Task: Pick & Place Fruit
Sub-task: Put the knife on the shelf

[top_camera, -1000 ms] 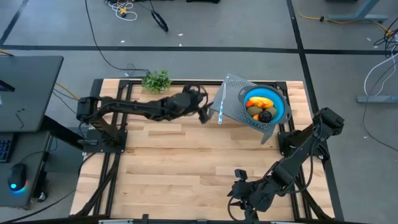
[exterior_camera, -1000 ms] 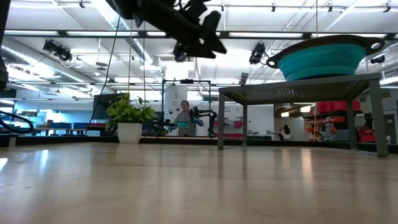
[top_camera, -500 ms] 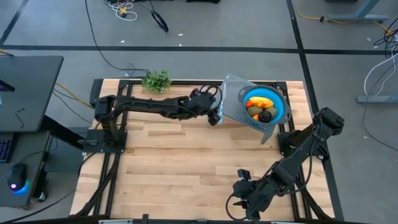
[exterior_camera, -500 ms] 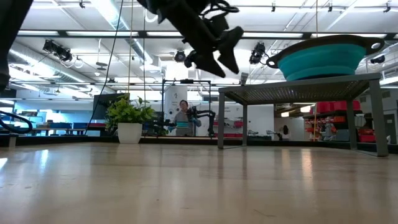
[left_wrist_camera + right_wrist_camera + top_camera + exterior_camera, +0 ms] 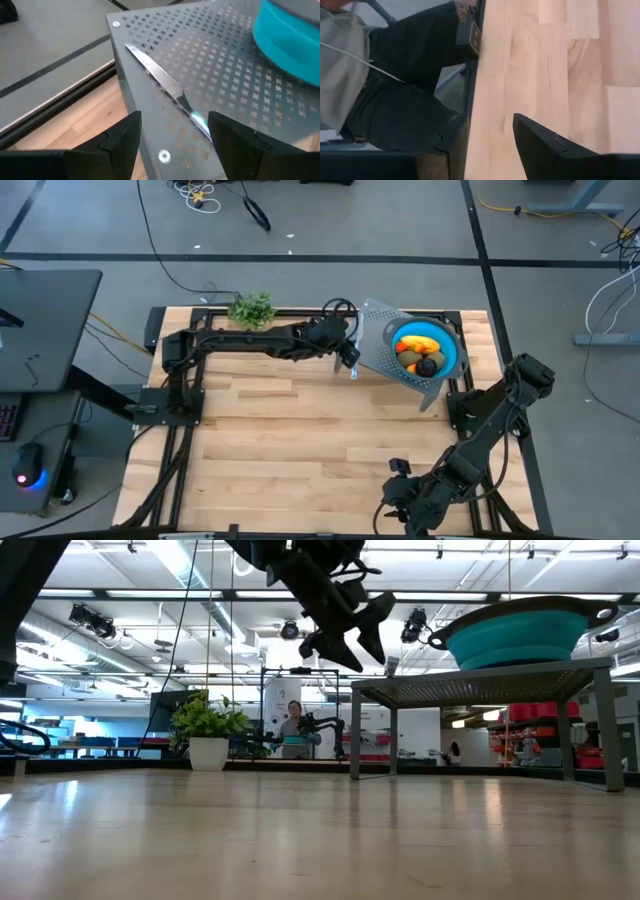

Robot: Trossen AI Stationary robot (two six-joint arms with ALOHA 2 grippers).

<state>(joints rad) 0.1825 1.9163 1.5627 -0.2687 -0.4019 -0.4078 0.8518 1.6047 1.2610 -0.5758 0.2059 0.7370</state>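
The left gripper (image 5: 349, 358), fingers spread and empty, hovers at the grey perforated stand's (image 5: 375, 350) left edge, seemingly approaching the fruit (image 5: 421, 357) piled in the blue bowl (image 5: 446, 348) farther right.

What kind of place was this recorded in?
Probably an open robotics lab or workshop: a wooden bench on a grey floor with loose cables, ceiling strip lights, and another robot station behind the potted plant.
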